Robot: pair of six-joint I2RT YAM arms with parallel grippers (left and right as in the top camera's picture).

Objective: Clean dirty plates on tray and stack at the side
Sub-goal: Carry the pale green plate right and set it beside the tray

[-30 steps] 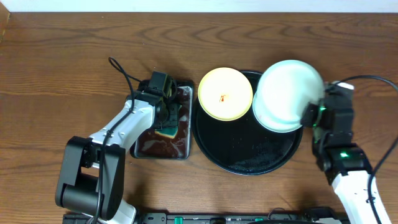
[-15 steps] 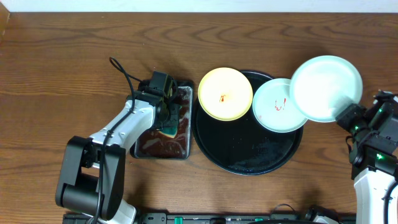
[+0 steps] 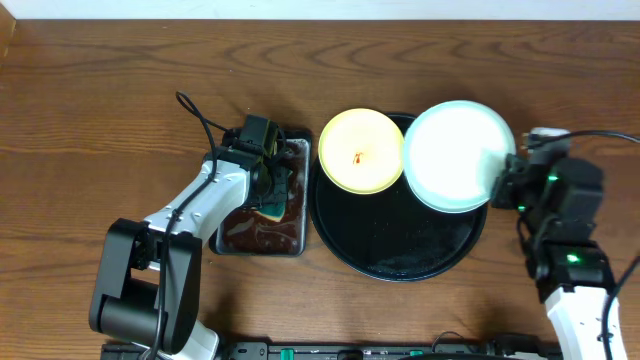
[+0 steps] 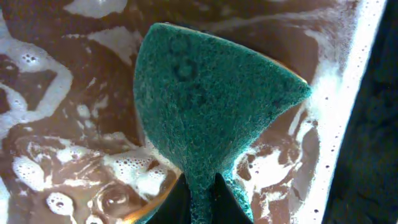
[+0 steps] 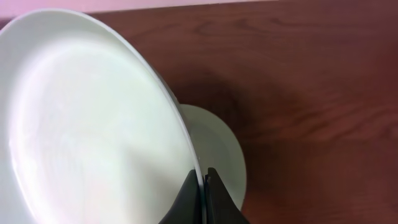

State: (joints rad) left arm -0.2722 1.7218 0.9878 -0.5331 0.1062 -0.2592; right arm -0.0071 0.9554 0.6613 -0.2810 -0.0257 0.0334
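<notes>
Presently our right pincer [image 5: 203, 183] pinches a mint plate [image 5: 93, 124] above the tray [image 3: 400, 262]; our left pincer [image 4: 200, 190] clamps the sponge [image 4: 205, 93] in suds [image 4: 43, 118], readying a scrub.

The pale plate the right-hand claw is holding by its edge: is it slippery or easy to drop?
Probably slippery: the plate looks glossy, and the right gripper pinches only a thin bit of rim. It seems stiff: no bend shows though it hangs tilted. Held at one edge, it could swivel in the grip.
</notes>
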